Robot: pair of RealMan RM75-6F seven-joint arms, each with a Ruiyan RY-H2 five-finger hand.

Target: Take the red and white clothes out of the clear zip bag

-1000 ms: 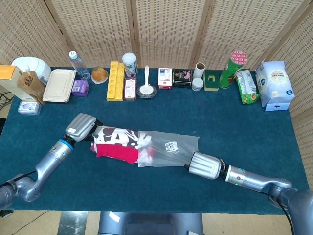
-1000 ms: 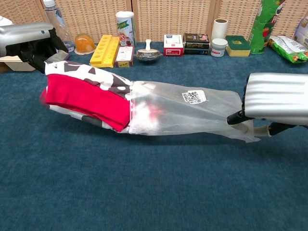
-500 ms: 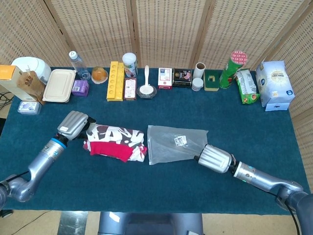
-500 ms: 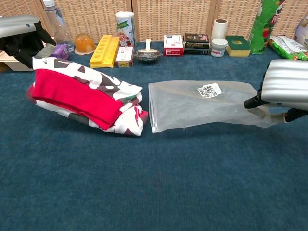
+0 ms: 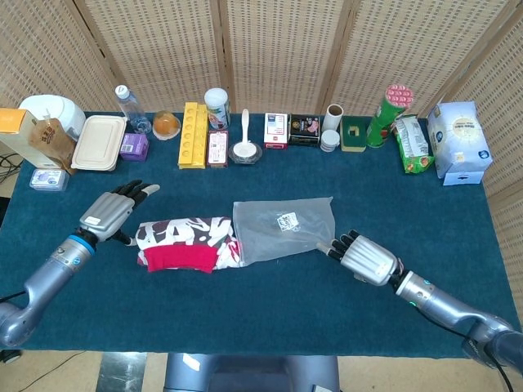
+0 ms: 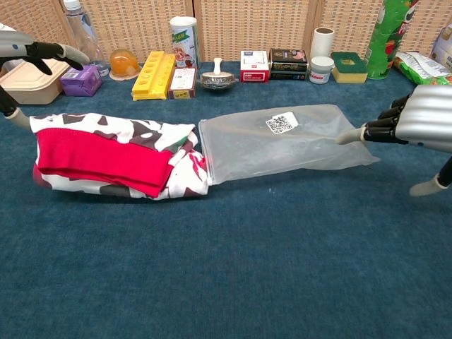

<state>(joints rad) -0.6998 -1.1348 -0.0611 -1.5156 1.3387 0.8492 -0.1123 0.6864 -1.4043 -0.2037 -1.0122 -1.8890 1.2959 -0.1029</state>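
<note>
At the left of the head view the left hand (image 5: 113, 210) hangs over the blue table (image 5: 270, 318) with its fingers spread apart and nothing in them; in the chest view it shows only at the upper left corner (image 6: 32, 51), fingers stretched out above the cloth. Just right of it, left of centre, the red and white clothes (image 5: 186, 243) lie folded on the table, fully outside the bag, the red layer on top toward the lower edge (image 6: 106, 157). Their right end touches the mouth of the clear zip bag (image 5: 283, 229), which lies flat in the middle of the frame with a small printed code label on it (image 6: 282, 141). At the bag's right end the right hand (image 5: 365, 257) rests with its fingers extended and apart, the fingertips (image 6: 371, 131) at the bag's edge, gripping nothing. Along the top edge of the table stands a row of bottles, boxes and cans (image 5: 245, 131).
</note>
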